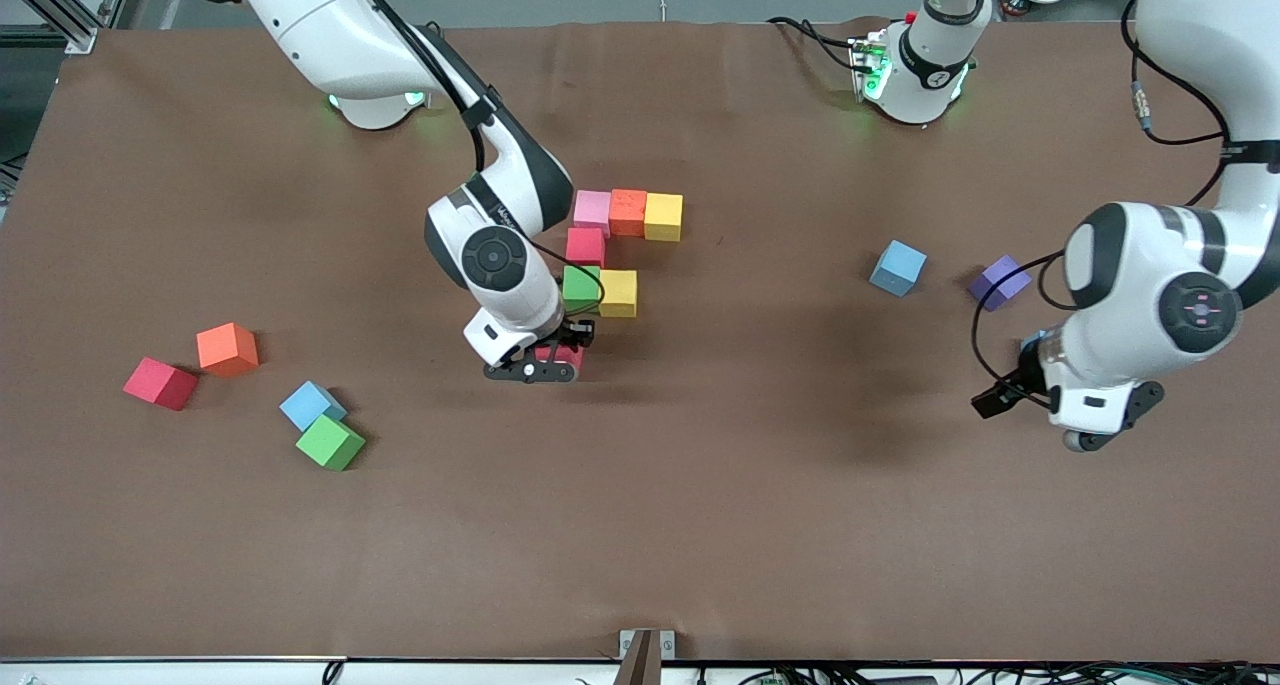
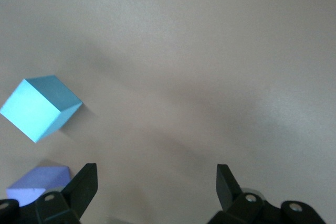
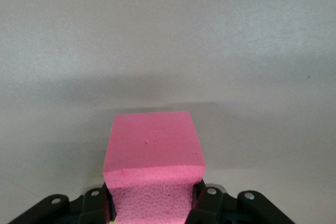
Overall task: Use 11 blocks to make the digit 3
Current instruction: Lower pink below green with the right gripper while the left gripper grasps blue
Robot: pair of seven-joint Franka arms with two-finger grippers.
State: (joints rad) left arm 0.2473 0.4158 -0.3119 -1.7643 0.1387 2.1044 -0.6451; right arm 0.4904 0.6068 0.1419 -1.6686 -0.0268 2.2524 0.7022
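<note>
The partly built digit 3 lies mid-table: pink (image 1: pixel 592 210), orange (image 1: pixel 628 211) and yellow (image 1: pixel 663 216) blocks in a row, a red block (image 1: pixel 585 246) under the pink one, then green (image 1: pixel 580 287) and yellow (image 1: pixel 618 293) blocks. My right gripper (image 1: pixel 558 357) (image 3: pixel 152 205) is shut on a red block (image 1: pixel 562 355) (image 3: pixel 152 150), low over the table right beside the green block, on its side nearer the front camera. The left gripper (image 1: pixel 1080 435) (image 2: pixel 157 187) hangs open, holding nothing, over bare table near the blue (image 1: pixel 897 267) (image 2: pixel 42 108) and purple (image 1: pixel 999 282) (image 2: pixel 37 182) blocks.
Loose blocks lie toward the right arm's end: red (image 1: pixel 160 383), orange (image 1: pixel 228 349), blue (image 1: pixel 310 405) and green (image 1: pixel 330 443). The brown table (image 1: pixel 700 505) has bare room nearer the front camera.
</note>
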